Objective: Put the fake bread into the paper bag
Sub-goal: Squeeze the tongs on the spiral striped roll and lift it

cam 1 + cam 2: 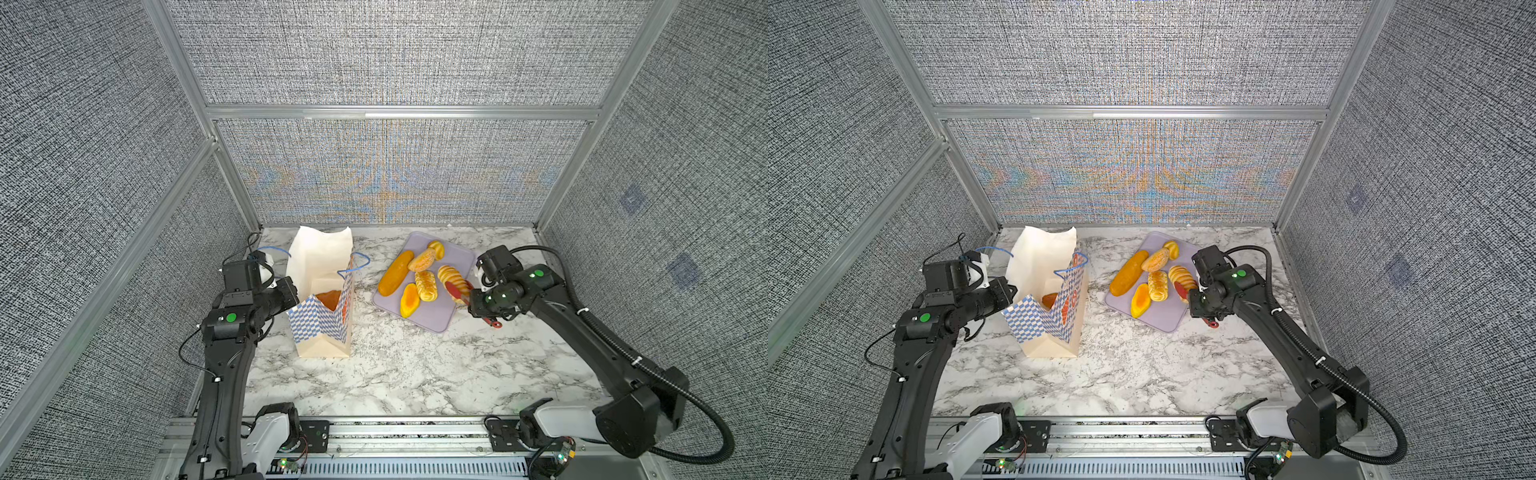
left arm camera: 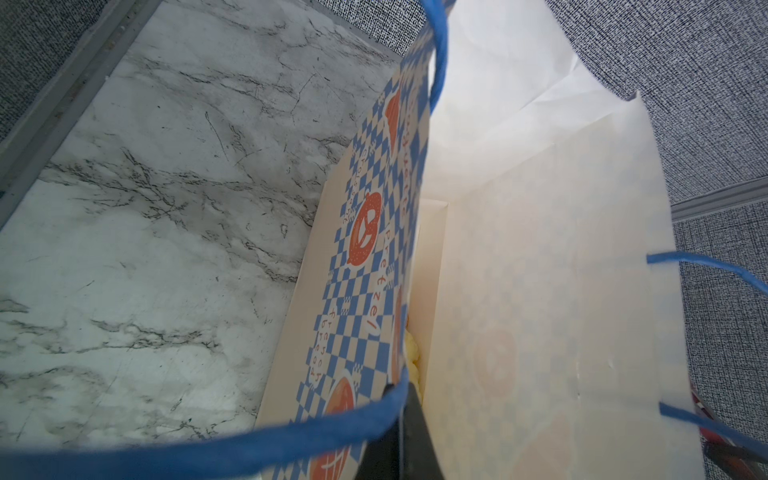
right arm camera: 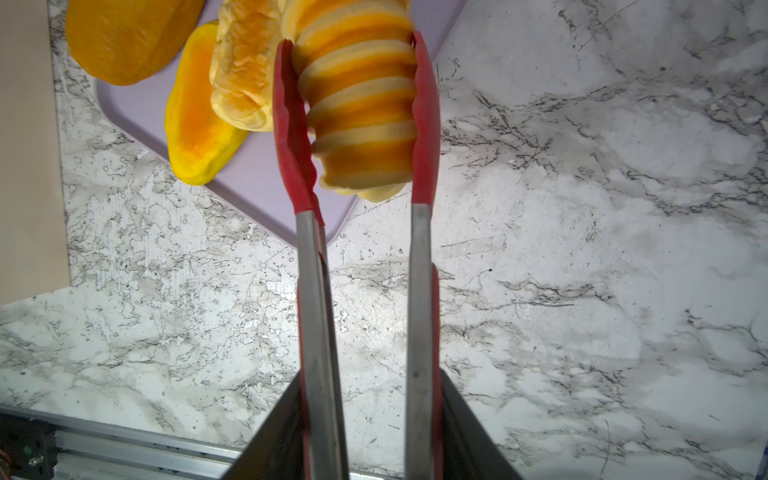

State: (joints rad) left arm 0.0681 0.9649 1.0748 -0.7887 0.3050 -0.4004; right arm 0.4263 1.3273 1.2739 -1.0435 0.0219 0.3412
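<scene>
The paper bag stands open at the left in both top views, with one brown bread inside. My left gripper is shut on the bag's near rim, one finger inside the bag. Several fake breads lie on the lavender tray: a long loaf, a braided bun and a yellow oval. My right gripper is shut on red tongs, and the tongs clamp the ridged loaf over the tray's right edge.
A sugared bun and a small round roll sit at the tray's far end. Grey fabric walls close in the marble table on three sides. An aluminium rail runs along the front edge.
</scene>
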